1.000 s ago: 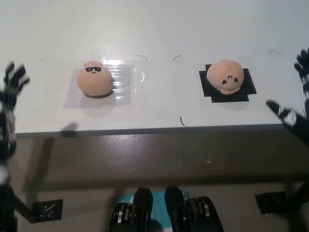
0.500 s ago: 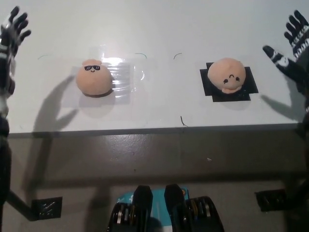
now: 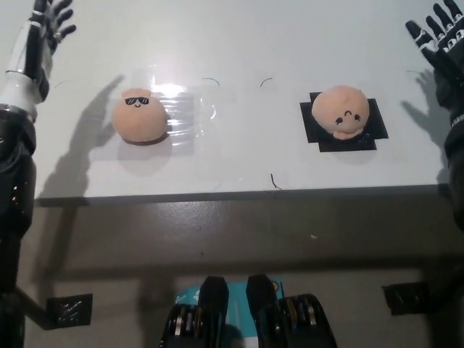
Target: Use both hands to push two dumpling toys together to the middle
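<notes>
Peach plush covers the two toys, and neither has been touched: the pushing has not begun, so the whole job looks to be ahead. The left hand (image 3: 45, 25) is raised at the far left of the table (image 3: 239, 43), fingers spread wide and holding nothing; the sunglasses dumpling (image 3: 139, 119) lies inward of it and nearer the table's front edge, well apart from it, sitting on a clear glossy sheet (image 3: 181, 116). The right hand (image 3: 438, 40) mirrors this at the far right, fingers also splayed and empty, with the smiling dumpling (image 3: 338, 111) inward of it and a little nearer the front, apart from it, resting on a black square patch (image 3: 366, 134). Both toys are round, soft-looking and squat, one with tiny dark glasses, the other with closed eyes and a small mouth. The bare middle of the table separates them widely, so each hand probably has to come down outside its toy and sweep inward.
</notes>
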{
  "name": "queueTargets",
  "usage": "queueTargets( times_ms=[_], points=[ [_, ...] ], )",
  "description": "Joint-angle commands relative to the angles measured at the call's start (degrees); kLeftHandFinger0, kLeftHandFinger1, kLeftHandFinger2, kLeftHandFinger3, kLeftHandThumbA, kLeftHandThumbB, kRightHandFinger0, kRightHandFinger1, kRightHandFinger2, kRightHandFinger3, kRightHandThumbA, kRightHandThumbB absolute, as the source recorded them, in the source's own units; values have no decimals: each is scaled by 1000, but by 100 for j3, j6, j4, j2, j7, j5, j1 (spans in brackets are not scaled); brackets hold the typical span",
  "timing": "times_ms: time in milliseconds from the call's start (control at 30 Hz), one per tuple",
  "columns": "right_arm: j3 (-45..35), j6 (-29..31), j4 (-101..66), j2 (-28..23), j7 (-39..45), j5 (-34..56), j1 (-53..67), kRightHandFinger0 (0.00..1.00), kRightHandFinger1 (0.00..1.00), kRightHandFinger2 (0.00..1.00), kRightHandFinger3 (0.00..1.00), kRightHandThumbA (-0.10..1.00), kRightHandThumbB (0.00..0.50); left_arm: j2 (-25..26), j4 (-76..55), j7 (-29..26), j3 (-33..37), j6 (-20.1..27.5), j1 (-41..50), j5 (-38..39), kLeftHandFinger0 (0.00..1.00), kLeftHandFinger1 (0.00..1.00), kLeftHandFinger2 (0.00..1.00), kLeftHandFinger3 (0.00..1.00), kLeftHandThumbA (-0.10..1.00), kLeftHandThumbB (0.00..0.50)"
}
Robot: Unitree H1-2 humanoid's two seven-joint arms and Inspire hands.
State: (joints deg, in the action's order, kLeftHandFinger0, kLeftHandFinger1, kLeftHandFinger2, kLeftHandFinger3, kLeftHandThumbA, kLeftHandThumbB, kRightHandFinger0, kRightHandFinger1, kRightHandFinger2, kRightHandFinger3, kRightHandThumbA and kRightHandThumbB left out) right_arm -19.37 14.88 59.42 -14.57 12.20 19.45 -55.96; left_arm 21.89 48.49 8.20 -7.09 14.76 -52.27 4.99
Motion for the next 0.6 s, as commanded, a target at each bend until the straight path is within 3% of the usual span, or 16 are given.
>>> queueTargets(
  times_ms=[0, 200, 333, 467, 567],
  points=[
    [-350, 11, 652, -58, 603, 607, -613, 1000, 1000, 1000, 1000, 1000, 243, 41, 437, 32, 41, 420, -413, -22, 1000, 1000, 1000, 1000, 1000, 416],
    [-536, 139, 1273, -40, 658, 627, -721, 1000, 1000, 1000, 1000, 1000, 228, 0, 1050, 30, 64, 657, -499, -19, 1000, 1000, 1000, 1000, 1000, 383],
    [-591, 149, 1465, 0, 707, 633, -682, 1000, 1000, 1000, 1000, 1000, 240, 30, 1381, 55, 112, 819, -492, -61, 1000, 1000, 1000, 1000, 1000, 381],
    [-539, 191, 1534, 55, 713, 583, -647, 1000, 1000, 1000, 1000, 1000, 243, 42, 1585, 19, 129, 901, -515, -72, 1000, 1000, 1000, 1000, 1000, 416],
    [-510, 182, 1558, 141, 749, 573, -584, 1000, 1000, 1000, 1000, 1000, 249, 12, 1707, -33, 141, 1000, -501, -81, 1000, 1000, 1000, 1000, 1000, 407]
  ],
)
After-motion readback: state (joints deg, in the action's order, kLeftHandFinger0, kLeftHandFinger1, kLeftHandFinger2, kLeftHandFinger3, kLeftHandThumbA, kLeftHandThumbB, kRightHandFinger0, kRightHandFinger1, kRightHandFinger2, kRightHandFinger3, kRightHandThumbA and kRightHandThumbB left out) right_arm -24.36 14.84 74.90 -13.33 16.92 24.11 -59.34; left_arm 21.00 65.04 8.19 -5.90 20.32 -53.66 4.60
